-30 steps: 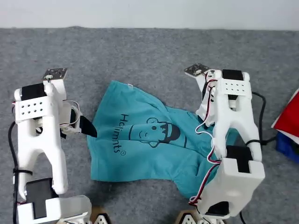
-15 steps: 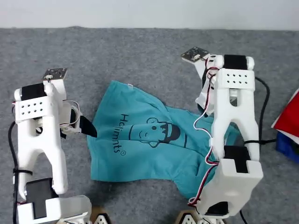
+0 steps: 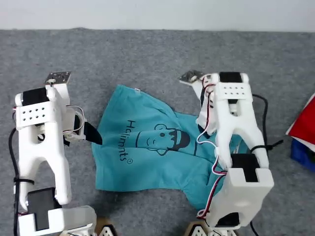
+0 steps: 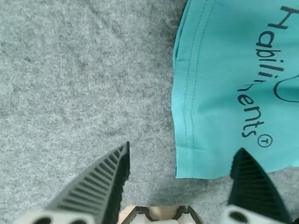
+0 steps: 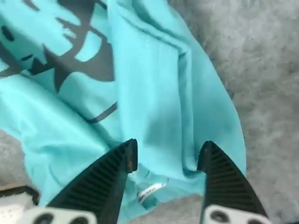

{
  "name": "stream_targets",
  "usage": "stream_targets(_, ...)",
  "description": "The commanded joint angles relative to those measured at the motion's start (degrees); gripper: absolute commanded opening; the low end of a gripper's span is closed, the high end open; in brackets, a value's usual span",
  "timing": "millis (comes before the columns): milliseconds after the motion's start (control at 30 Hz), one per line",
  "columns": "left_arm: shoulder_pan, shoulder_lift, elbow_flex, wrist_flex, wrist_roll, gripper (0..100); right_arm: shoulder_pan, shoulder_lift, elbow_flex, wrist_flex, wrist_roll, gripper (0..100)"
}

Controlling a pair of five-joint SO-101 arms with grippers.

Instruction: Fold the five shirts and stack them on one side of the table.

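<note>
From above, a teal shirt (image 3: 147, 152) lies rumpled on the grey table (image 3: 147, 59) between the two arms, with a red and blue pile (image 3: 304, 132) at the table's right edge. In the left wrist view, the left claw (image 4: 183, 149) gapes wide and empty, straddling the shirt's hem. In the right wrist view, the right claw (image 5: 169, 143) is parted and empty over the shirt's folds.

You get bright, even light. A soft shadow dims the teal shirt (image 5: 154, 93) just ahead of the right claw (image 5: 169, 143), between its spread jaws. The grey table (image 4: 70, 70) beside the left claw (image 4: 183, 149) is evenly lit.
</note>
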Motion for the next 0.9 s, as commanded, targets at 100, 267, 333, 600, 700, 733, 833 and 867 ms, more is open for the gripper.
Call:
stream_targets(100,0.09,-2.81,-0.22,1.76,0.7,33,-0.22,-0.48,7.38,-10.51,0.53,1.0)
stream_targets(267,0.18,-2.81,-0.22,1.76,0.62,33,-0.13,-0.92,6.51,-9.89,0.53,0.8)
stream_targets(333,0.18,-2.81,-0.22,1.76,0.53,33,0.4,-0.92,5.19,-9.89,0.44,0.9)
stream_targets(600,0.18,-2.81,-0.22,1.76,0.53,33,4.53,-0.84,-3.87,-10.42,0.26,0.8)
stream_targets(700,0.18,-2.81,-0.22,1.76,0.53,33,4.79,-0.4,-7.47,-11.91,0.26,0.8)
stream_targets(733,0.18,-2.81,-0.22,1.76,0.53,33,4.79,-0.4,-8.53,-13.14,0.26,0.8)
stream_targets(833,0.0,-2.81,-0.22,1.76,0.53,33,4.44,-0.4,-11.52,-18.59,0.26,0.8)
stream_targets(867,0.0,-2.81,-0.22,1.76,0.53,33,4.35,-0.4,-12.75,-20.53,0.26,0.8)
